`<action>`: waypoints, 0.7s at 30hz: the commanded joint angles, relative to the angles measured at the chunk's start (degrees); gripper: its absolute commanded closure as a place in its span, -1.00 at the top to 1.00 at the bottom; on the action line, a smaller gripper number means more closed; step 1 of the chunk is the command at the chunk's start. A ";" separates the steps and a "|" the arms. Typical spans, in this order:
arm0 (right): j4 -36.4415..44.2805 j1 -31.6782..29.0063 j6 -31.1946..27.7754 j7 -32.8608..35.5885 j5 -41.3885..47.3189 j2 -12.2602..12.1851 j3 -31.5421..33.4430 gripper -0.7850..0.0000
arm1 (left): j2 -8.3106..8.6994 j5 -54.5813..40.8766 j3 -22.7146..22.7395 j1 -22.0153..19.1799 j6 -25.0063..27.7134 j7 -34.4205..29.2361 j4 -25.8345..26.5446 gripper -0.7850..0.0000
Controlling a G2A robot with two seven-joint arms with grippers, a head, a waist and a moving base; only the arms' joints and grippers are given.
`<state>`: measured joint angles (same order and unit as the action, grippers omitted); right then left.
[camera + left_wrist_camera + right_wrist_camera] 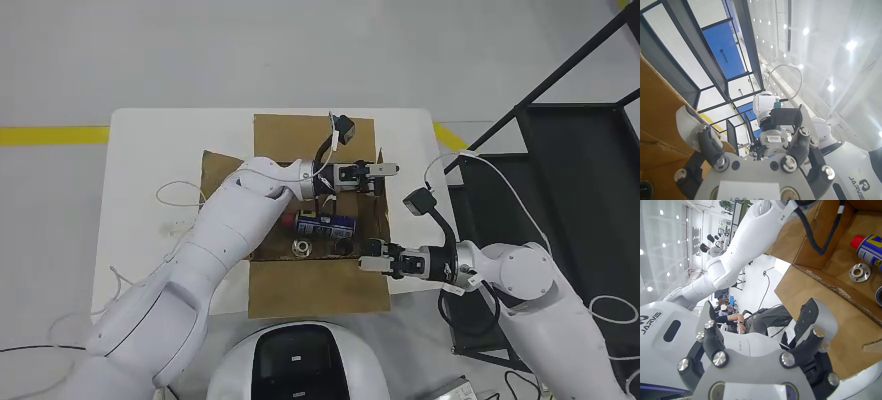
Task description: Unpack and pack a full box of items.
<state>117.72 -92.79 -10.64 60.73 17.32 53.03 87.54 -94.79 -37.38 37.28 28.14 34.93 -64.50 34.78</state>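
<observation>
Open box (312,135) sits mid-surface (150,150), flaps spread. Inside, a spray can (335,224) lies on its side, long axis parallel to the near edge, red cap toward the left edge. Right gripper (366,263), level, points left at the box's near-right corner, fingers spread wide, empty. Left gripper (390,170), level, points right over the box's right wall, likewise spread and empty.

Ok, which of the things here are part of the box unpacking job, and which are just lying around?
Part of the job: cardboard box; spray can and metal flange inside it; left gripper and right gripper, both open at the box's edges.
Just around: white table under the box; black rack beside the table; yellow floor line.
</observation>
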 commanded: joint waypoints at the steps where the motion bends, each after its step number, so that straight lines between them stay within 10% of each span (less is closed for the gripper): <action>1: 0.61 0.38 1.13 -0.26 -1.50 -0.05 -0.27 1.00 | 0.24 1.65 0.18 0.58 -1.06 1.99 0.76 1.00; 14: 1.38 -5.48 11.00 -7.91 -11.30 -0.68 7.14 1.00 | 0.57 3.90 2.29 2.71 -3.01 3.57 4.05 1.00; 21: 2.15 -9.92 10.46 -8.84 -10.42 -0.73 10.71 1.00 | 3.70 8.78 8.54 1.29 -2.18 4.61 9.45 1.00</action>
<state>120.04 -102.23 -0.19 52.08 6.94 52.30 97.93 -91.80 -29.73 44.59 29.47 33.16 -59.56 42.83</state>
